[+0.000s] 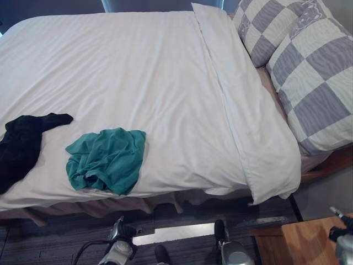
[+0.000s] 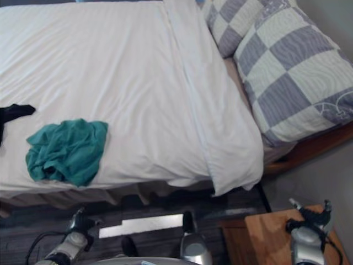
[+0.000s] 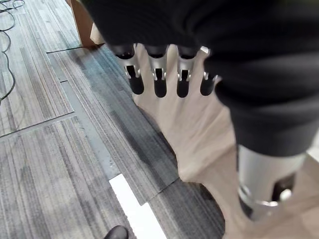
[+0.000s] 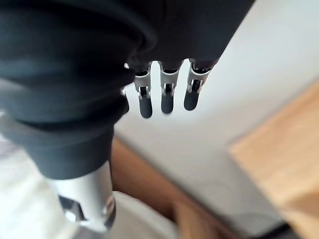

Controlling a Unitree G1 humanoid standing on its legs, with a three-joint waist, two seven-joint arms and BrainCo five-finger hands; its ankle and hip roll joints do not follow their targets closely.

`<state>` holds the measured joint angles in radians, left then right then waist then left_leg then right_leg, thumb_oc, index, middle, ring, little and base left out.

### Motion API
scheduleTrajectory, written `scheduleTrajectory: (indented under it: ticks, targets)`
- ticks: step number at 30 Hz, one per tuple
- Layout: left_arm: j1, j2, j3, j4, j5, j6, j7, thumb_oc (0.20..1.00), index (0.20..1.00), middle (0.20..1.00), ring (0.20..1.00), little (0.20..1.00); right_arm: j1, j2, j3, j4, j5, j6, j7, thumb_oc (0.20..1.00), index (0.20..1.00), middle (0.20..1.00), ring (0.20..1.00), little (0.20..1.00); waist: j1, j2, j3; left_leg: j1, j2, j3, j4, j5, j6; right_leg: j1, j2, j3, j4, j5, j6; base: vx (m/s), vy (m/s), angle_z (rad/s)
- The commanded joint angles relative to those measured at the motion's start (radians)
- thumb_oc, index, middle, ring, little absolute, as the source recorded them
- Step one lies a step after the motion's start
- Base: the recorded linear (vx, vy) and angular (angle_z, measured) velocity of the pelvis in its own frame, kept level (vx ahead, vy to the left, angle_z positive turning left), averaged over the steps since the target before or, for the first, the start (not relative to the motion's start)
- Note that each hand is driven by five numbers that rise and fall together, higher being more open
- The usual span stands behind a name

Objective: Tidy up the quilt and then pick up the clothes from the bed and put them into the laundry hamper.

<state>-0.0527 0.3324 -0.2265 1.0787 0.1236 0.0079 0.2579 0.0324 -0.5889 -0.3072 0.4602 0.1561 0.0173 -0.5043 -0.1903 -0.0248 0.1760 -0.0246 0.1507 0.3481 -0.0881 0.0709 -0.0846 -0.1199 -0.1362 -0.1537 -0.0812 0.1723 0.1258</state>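
Bed (image 1: 325, 165): wooden frame showed at the near right corner, below the pillows. White quilt (image 1: 138, 72) lay spread flat over nearly the whole mattress, its folded-back band running from the head end down to the near right corner, where it overhung the side. Near edge of the quilt draped over a beige skirt above the floor.

Two checked grey-and-cream pillows (image 1: 314, 77) lay at the right end, touching each other, the nearer one reaching out to the frame edge.

Most of the quilt surface was bare and open. Clothes were bunched at the near left: a black garment (image 1: 22, 143) at the left border, one sleeve pointing toward the middle; a crumpled teal shirt (image 1: 107, 160) just beside it, close to the near edge, apart from the black one.

Dark striped carpet floor (image 3: 45, 164) with a pale strip ran along the bedside. A wooden side table (image 2: 270, 237) stood at lower right.

Left hand (image 3: 157, 74) hung over the floor, fingers straight, holding nothing. Right hand (image 4: 167, 94) hung over the side table, fingers straight and empty.

No readable writing seen.
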Motion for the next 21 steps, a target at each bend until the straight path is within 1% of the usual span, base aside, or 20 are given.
scheduleTrajectory:
  ticks: [1, 3, 4, 5, 6, 7, 8, 9, 10, 11, 12, 13, 14, 15, 16, 17, 18, 19, 20, 21]
  targets:
    - [-0.076, 0.048, 0.001, 0.026, -0.004, -0.010, -0.002, 1.000, 1.000, 1.000, 1.000, 1.000, -0.237, -0.085, 0.088, 0.003, -0.013, -0.098, 0.002, 0.200, 0.200, 0.200, 0.200, 0.200, 0.056, -0.040, 0.095, 0.005, 0.046, -0.012, 0.082, -0.088, -0.026, -0.012, -0.049, 0.014, 0.133, -0.211, 0.038, -0.18, -0.059, 0.05]
    - [-0.105, 0.045, -0.019, 0.037, -0.006, -0.010, 0.003, 1.000, 1.000, 1.000, 1.000, 1.000, -0.344, -0.115, 0.148, -0.029, -0.002, -0.114, 0.010, 0.200, 0.200, 0.200, 0.200, 0.200, 0.072, -0.037, 0.144, -0.046, 0.053, -0.025, 0.124, -0.088, -0.029, -0.058, -0.050, 0.021, 0.170, -0.216, 0.033, -0.23, -0.094, 0.06]
    - [-0.117, 0.048, -0.038, 0.051, -0.015, -0.014, 0.014, 1.000, 1.000, 1.000, 1.000, 1.000, -0.465, -0.149, 0.196, -0.007, 0.024, -0.125, -0.002, 0.200, 0.200, 0.200, 0.200, 0.200, 0.094, -0.024, 0.188, -0.101, 0.057, -0.037, 0.162, -0.084, -0.033, -0.107, -0.054, 0.024, 0.214, -0.223, 0.029, -0.21, -0.117, 0.09]
    - [-0.119, 0.048, -0.044, 0.056, -0.019, -0.016, 0.017, 1.000, 1.000, 1.000, 1.000, 1.000, -0.518, -0.163, 0.219, 0.015, 0.037, -0.124, -0.006, 0.200, 0.200, 0.200, 0.200, 0.200, 0.103, -0.018, 0.202, -0.123, 0.059, -0.040, 0.182, -0.085, -0.036, -0.123, -0.058, 0.024, 0.230, -0.228, 0.026, -0.15, -0.089, 0.16]
    - [-0.119, 0.048, -0.044, 0.056, -0.019, -0.016, 0.017, 1.000, 1.000, 1.000, 1.000, 1.000, -0.519, -0.163, 0.219, 0.016, 0.037, -0.125, -0.006, 0.200, 0.200, 0.200, 0.200, 0.200, 0.102, -0.018, 0.202, -0.124, 0.059, -0.040, 0.183, -0.085, -0.036, -0.123, -0.058, 0.024, 0.230, -0.228, 0.026, -0.06, -0.054, 0.19]
    - [-0.120, 0.053, -0.052, 0.058, -0.025, -0.019, 0.019, 1.000, 1.000, 1.000, 1.000, 1.000, -0.563, -0.173, 0.239, 0.042, 0.047, -0.121, -0.006, 0.200, 0.200, 0.200, 0.200, 0.200, 0.110, -0.013, 0.215, -0.142, 0.062, -0.041, 0.198, -0.085, -0.038, -0.138, -0.061, 0.023, 0.248, -0.232, 0.024, -0.10, -0.072, 0.27]
    - [-0.119, 0.053, -0.070, 0.058, -0.044, -0.026, 0.027, 1.000, 1.000, 1.000, 1.000, 1.000, -0.652, -0.163, 0.275, 0.150, 0.111, -0.127, -0.010, 0.200, 0.200, 0.200, 0.200, 0.200, 0.124, 0.006, 0.239, -0.189, 0.073, -0.047, 0.239, -0.090, -0.042, -0.183, -0.074, 0.018, 0.301, -0.248, 0.022, -0.15, -0.096, 0.16]
    - [-0.119, 0.054, -0.077, 0.052, -0.059, -0.032, 0.030, 1.000, 1.000, 1.000, 1.000, 1.000, -0.687, -0.141, 0.297, 0.232, 0.158, -0.132, -0.004, 0.200, 0.200, 0.200, 0.200, 0.200, 0.130, 0.015, 0.252, -0.216, 0.080, -0.052, 0.271, -0.097, -0.041, -0.214, -0.078, 0.018, 0.341, -0.259, 0.021, -0.12, -0.070, 0.11]
    - [-0.120, 0.053, -0.075, 0.052, -0.059, -0.032, 0.030, 1.000, 1.000, 1.000, 1.000, 1.000, -0.692, -0.142, 0.300, 0.237, 0.160, -0.135, -0.003, 0.200, 0.200, 0.200, 0.200, 0.200, 0.129, 0.015, 0.251, -0.221, 0.081, -0.053, 0.275, -0.099, -0.041, -0.219, -0.078, 0.018, 0.345, -0.261, 0.021, -0.13, -0.053, 0.03]
    - [-0.135, 0.057, -0.080, 0.043, -0.085, -0.037, 0.039, 1.000, 1.000, 1.000, 1.000, 1.000, -0.720, -0.091, 0.313, 0.366, 0.231, -0.129, 0.016, 0.200, 0.200, 0.200, 0.200, 0.200, 0.133, 0.027, 0.271, -0.267, 0.098, -0.059, 0.341, -0.115, -0.039, -0.268, -0.081, 0.020, 0.416, -0.281, 0.015, -0.08, -0.029, 0.15]
    - [-0.136, 0.057, -0.079, 0.043, -0.085, -0.037, 0.039, 1.000, 1.000, 1.000, 1.000, 1.000, -0.723, -0.091, 0.314, 0.369, 0.232, -0.131, 0.017, 0.200, 0.200, 0.200, 0.200, 0.200, 0.133, 0.027, 0.270, -0.273, 0.099, -0.060, 0.347, -0.118, -0.039, -0.273, -0.081, 0.020, 0.420, -0.283, 0.015, -0.10, -0.048, 0.16]
    - [-0.138, 0.057, -0.078, 0.043, -0.093, -0.037, 0.041, 1.000, 1.000, 1.000, 1.000, 1.000, -0.721, -0.070, 0.312, 0.419, 0.254, -0.124, 0.027, 0.200, 0.200, 0.200, 0.200, 0.200, 0.134, 0.030, 0.275, -0.291, 0.107, -0.064, 0.376, -0.126, -0.036, -0.291, -0.082, 0.021, 0.448, -0.292, 0.011, -0.05, -0.045, 0.13]
    - [-0.147, 0.054, -0.060, 0.045, -0.118, -0.031, 0.048, 1.000, 1.000, 1.000, 1.000, 1.000, -0.651, 0.025, 0.304, 0.476, 0.279, -0.114, 0.035, 0.200, 0.200, 0.200, 0.200, 0.200, 0.131, 0.039, 0.284, -0.316, 0.118, -0.073, 0.422, -0.145, -0.033, -0.318, -0.083, 0.023, 0.491, -0.308, 0.004, -0.04, -0.046, 0.09]
    - [-0.153, 0.044, -0.055, 0.058, -0.123, -0.026, 0.049, 1.000, 1.000, 1.000, 1.000, 1.000, -0.596, 0.086, 0.292, 0.515, 0.293, -0.108, 0.045, 0.200, 0.200, 0.200, 0.200, 0.200, 0.125, 0.042, 0.284, -0.315, 0.119, -0.076, 0.429, -0.150, -0.031, -0.319, -0.081, 0.019, 0.498, -0.311, 0.002, -0.02, -0.021, 0.04]
    - [-0.156, 0.038, -0.052, 0.070, -0.127, -0.025, 0.049, 1.000, 1.000, 1.000, 1.000, 1.000, -0.553, 0.135, 0.280, 0.544, 0.315, -0.109, 0.054, 0.200, 0.200, 0.200, 0.200, 0.200, 0.122, 0.043, 0.281, -0.309, 0.121, -0.075, 0.428, -0.154, -0.029, -0.316, -0.081, 0.017, 0.499, -0.313, 0.001, 0.01, 0.004, 0.04]
    - [-0.155, 0.039, -0.053, 0.070, -0.127, -0.026, 0.049, 1.000, 1.000, 1.000, 1.000, 1.000, -0.551, 0.136, 0.279, 0.543, 0.314, -0.109, 0.054, 0.200, 0.200, 0.200, 0.200, 0.200, 0.122, 0.042, 0.281, -0.308, 0.121, -0.075, 0.428, -0.154, -0.030, -0.316, -0.081, 0.017, 0.499, -0.313, 0.001, 0.03, 0.022, 0.08]
    - [-0.158, 0.027, -0.058, 0.084, -0.125, -0.023, 0.049, 1.000, 1.000, 1.000, 1.000, 1.000, -0.493, 0.197, 0.264, 0.584, 0.350, -0.112, 0.068, 0.200, 0.200, 0.200, 0.200, 0.200, 0.114, 0.043, 0.277, -0.294, 0.120, -0.073, 0.422, -0.158, -0.029, -0.303, -0.079, 0.014, 0.486, -0.311, 0.000, 0.06, 0.060, 0.01]
    - [-0.171, 0.009, -0.071, 0.110, -0.114, -0.019, 0.049, 1.000, 1.000, 1.000, 1.000, 1.000, -0.424, 0.266, 0.249, 0.671, 0.382, -0.105, 0.100, 0.200, 0.200, 0.200, 0.200, 0.200, 0.099, 0.041, 0.265, -0.268, 0.116, -0.071, 0.406, -0.168, -0.025, -0.278, -0.077, 0.012, 0.457, -0.303, 0.002, 0.06, 0.061, -0.03]
    - [-0.170, 0.009, -0.072, 0.111, -0.114, -0.020, 0.049, 1.000, 1.000, 1.000, 1.000, 1.000, -0.423, 0.266, 0.248, 0.671, 0.382, -0.106, 0.100, 0.200, 0.200, 0.200, 0.200, 0.200, 0.099, 0.040, 0.265, -0.266, 0.116, -0.070, 0.404, -0.167, -0.025, -0.275, -0.077, 0.012, 0.456, -0.303, 0.002, 0.10, 0.101, -0.06]
    - [-0.167, -0.005, -0.079, 0.130, -0.097, -0.013, 0.047, 1.000, 1.000, 1.000, 1.000, 1.000, -0.333, 0.315, 0.245, 0.748, 0.363, -0.078, 0.135, 0.200, 0.200, 0.200, 0.200, 0.200, 0.080, 0.033, 0.241, -0.215, 0.104, -0.062, 0.370, -0.173, -0.023, -0.226, -0.072, 0.007, 0.400, -0.285, 0.008, 0.11, 0.102, -0.06]
